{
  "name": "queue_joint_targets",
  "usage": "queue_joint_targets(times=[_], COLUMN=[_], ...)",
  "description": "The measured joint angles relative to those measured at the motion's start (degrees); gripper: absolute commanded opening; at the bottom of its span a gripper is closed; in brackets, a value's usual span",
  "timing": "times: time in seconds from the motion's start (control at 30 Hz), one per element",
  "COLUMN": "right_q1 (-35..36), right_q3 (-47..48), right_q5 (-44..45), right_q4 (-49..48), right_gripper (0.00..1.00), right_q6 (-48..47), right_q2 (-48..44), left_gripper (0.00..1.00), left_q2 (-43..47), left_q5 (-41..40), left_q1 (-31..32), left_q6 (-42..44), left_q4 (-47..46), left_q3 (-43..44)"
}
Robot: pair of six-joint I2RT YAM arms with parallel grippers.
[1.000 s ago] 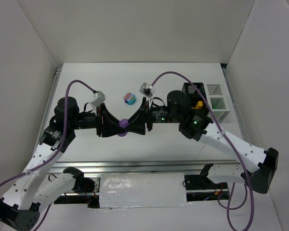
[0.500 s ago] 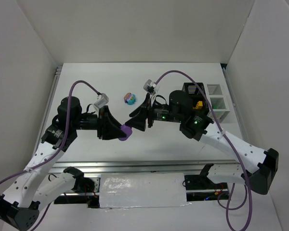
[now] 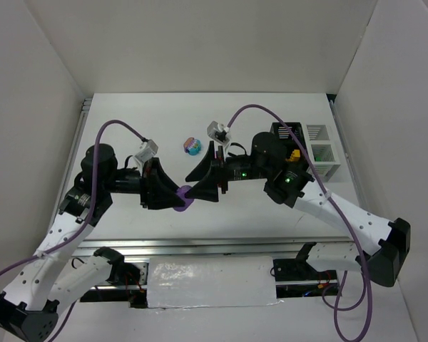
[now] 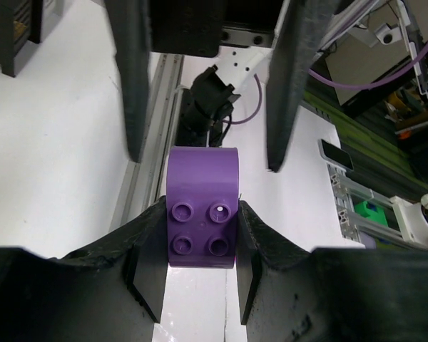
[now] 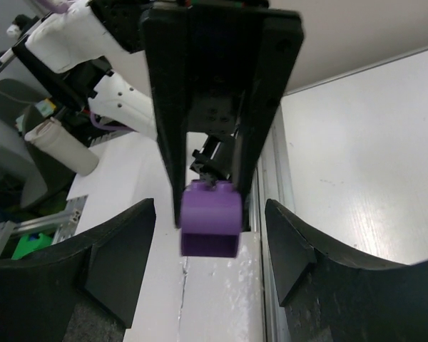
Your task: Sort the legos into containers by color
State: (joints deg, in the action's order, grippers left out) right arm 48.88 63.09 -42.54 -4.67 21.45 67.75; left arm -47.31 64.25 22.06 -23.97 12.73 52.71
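A purple lego [image 4: 202, 214], studs facing the left wrist camera, is pinched between the pads of my left gripper [image 4: 200, 235], which is shut on it high above the table. From above, the brick [image 3: 185, 194] hangs at the left gripper's [image 3: 178, 196] tip in mid-table. My right gripper [image 5: 210, 249] is open, its fingers [image 5: 121, 249] spread well clear on either side of the same brick [image 5: 210, 217]. The containers stand at the right: a black one [image 3: 286, 132] and two white ones [image 3: 318, 132]. A pink and teal lego clump [image 3: 192, 146] lies behind the grippers.
A yellow-orange lego [image 3: 294, 154] shows beside the right arm, near the bins. The right arm [image 3: 271, 167] partly covers the bins. White walls close the table at back and sides. A metal rail [image 3: 200, 246] runs along the near edge.
The right gripper's jaws have spread apart and come off the purple lego, which stays in the left gripper. The brick has shifted slightly toward the near edge.
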Motion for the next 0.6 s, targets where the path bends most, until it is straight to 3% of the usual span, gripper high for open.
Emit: queue_joint_targets(times=[0.27,0.37,0.43,0.47,0.57,0.6], right_q1=[-0.02,-0.02,-0.02,-0.02,-0.04,-0.07], right_q3=[0.02,0.0,-0.11,-0.2,-0.52,-0.76], right_q5=[-3.28,-4.22,-5.07,-5.2,-5.49,-5.51], right_q4=[2.43,2.45,1.99,1.62,0.44,-0.11], right_gripper=[0.68,0.52,0.27,0.01,0.0,0.0], right_q6=[0.17,0.5,0.76,0.72,1.4,1.66], right_q2=[0.46,1.33,1.53,1.53,1.55,1.55], left_gripper=[0.0,0.0,0.0,0.0,0.02,0.16], left_q2=[0.39,0.81,0.85,0.83,0.85,0.85], left_q5=[-0.59,-0.5,-0.57,-0.46,-0.35,-0.31], left_q1=[-0.63,-0.68,-0.74,-0.87,-0.98,-1.01], left_q6=[-0.15,-0.2,-0.2,-0.5,-0.72,-0.76], left_q4=[-1.36,-1.92,-2.27,-2.16,-2.49,-2.54], left_q3=[0.0,0.0,0.0,0.0,0.0,0.0])
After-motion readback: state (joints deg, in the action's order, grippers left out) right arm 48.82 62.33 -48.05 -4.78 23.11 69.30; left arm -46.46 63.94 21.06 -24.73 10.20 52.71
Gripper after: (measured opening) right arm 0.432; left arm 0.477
